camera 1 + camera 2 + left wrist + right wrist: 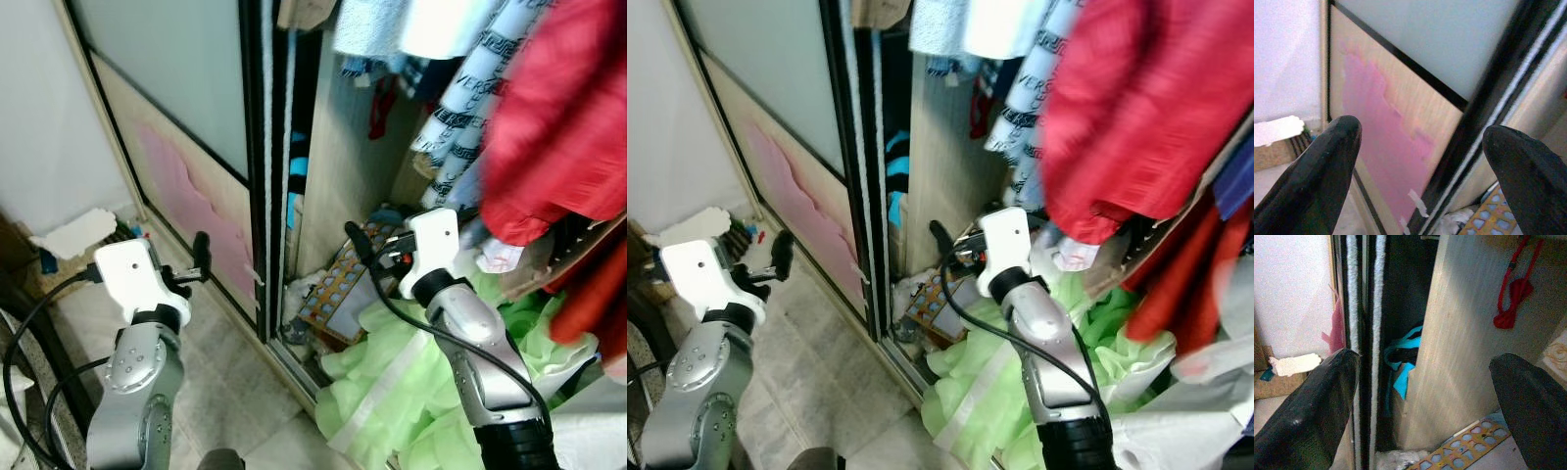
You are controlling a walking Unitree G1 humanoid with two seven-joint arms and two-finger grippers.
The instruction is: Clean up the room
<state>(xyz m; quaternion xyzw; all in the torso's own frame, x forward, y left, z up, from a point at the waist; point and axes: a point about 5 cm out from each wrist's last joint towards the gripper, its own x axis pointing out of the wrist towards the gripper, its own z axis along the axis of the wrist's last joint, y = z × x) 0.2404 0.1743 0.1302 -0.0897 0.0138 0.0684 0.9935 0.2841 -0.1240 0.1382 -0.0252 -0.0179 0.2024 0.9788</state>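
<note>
Wardrobe stands open with green fabric spilling out, while both the left gripper and the right gripper hover released.

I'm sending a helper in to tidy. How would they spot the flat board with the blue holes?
Look at the open wardrobe, down at its floor. The board leans there beside the green cloth, just past the right gripper: tan, with rows of blue cut-outs.
</note>
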